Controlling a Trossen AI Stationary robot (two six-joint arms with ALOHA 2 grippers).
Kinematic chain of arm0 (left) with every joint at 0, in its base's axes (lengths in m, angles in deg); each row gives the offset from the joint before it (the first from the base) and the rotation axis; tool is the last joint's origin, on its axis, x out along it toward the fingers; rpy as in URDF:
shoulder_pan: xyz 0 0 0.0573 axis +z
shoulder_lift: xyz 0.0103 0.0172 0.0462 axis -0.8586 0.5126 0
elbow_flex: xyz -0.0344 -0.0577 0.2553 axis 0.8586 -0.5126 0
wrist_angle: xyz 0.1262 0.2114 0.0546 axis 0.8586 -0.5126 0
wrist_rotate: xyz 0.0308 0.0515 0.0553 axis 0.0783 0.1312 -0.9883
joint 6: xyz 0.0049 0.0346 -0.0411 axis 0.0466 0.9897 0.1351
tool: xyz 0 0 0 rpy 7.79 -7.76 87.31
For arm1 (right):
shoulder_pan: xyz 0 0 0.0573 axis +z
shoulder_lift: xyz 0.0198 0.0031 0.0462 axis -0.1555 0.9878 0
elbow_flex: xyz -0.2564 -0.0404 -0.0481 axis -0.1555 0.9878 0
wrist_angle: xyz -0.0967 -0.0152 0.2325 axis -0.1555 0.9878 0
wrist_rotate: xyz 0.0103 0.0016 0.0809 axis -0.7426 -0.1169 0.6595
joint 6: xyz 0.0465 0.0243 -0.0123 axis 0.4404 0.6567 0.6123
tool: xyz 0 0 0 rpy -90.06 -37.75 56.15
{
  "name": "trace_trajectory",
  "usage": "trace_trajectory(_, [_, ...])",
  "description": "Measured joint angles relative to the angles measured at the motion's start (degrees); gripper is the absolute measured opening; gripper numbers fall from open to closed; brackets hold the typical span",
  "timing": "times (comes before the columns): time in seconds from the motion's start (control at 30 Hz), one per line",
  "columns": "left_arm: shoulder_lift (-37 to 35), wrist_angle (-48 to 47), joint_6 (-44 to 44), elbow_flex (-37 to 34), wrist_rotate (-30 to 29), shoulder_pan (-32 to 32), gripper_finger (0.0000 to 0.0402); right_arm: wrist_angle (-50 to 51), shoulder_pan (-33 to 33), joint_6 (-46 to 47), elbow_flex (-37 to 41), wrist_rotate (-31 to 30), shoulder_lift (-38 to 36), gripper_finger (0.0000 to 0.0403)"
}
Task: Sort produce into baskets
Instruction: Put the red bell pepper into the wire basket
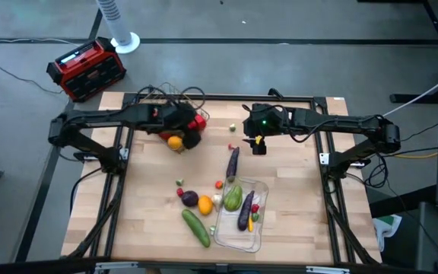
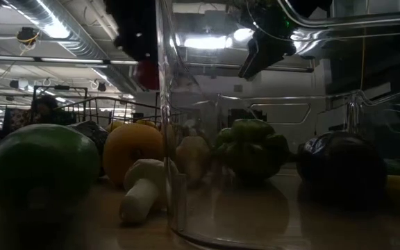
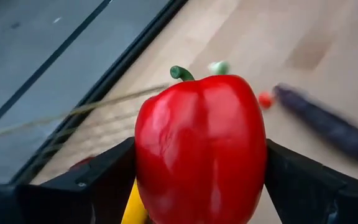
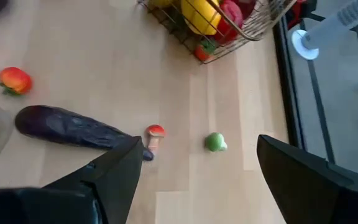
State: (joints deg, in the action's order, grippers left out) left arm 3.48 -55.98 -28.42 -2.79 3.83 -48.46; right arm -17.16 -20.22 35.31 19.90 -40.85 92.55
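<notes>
A glossy red bell pepper with a curled green stem (image 3: 199,149) fills the left wrist view, clamped between the two dark fingers of the left tool (image 3: 197,180); the jaws stand wide only because the pepper is broad. From overhead this tool (image 1: 191,125) sits at the rear left of the light wooden tabletop (image 1: 150,205), over the edge of the square bronze wire-mesh basket (image 1: 175,100), so the pepper appears to be carried there for release among the yellow and red pieces already inside (the basket seems to be taking one class of produce). The right tool (image 1: 258,144) hangs over bare wood at rear centre, fingers parted and empty; below it lie a long purple eggplant (image 4: 73,129), a small red-capped mushroom (image 4: 153,137) and a small green round piece (image 4: 215,142), any of which could be its next target. The clear rounded plastic tray (image 1: 255,240) at the front holds a green squash (image 1: 233,198) and a second purple eggplant (image 1: 245,213), evidently the vegetable side. A green cucumber (image 1: 196,227) and several small pieces lie unsorted just beside the tray.
</notes>
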Motion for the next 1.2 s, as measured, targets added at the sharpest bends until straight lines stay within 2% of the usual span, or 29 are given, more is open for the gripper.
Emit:
trace_trajectory(0.33, [-2.42,-16.14,0.06,-0.04,-2.36,4.89,0.031,-0.07,0.0,0.18,0.0,4.51,0.0,0.0312])
trace_trajectory(0.47, [-2.29,-16.63,1.72,-1.66,-2.38,5.96,0.031,-0.09,-0.01,0.22,0.0,6.44,0.0,0.0312])
trace_trajectory(0.8, [-2.3,-16.42,1.7,-6.9,-0.87,7.79,0.0313,-0.11,0.0,0.22,0.0,6.53,0.0,0.0312])
trace_trajectory(1.2, [-2.31,-16.32,1.91,-9.99,-0.23,7.84,0.0385,-0.58,0.02,0.22,0.0,6.84,0.0,0.0312])
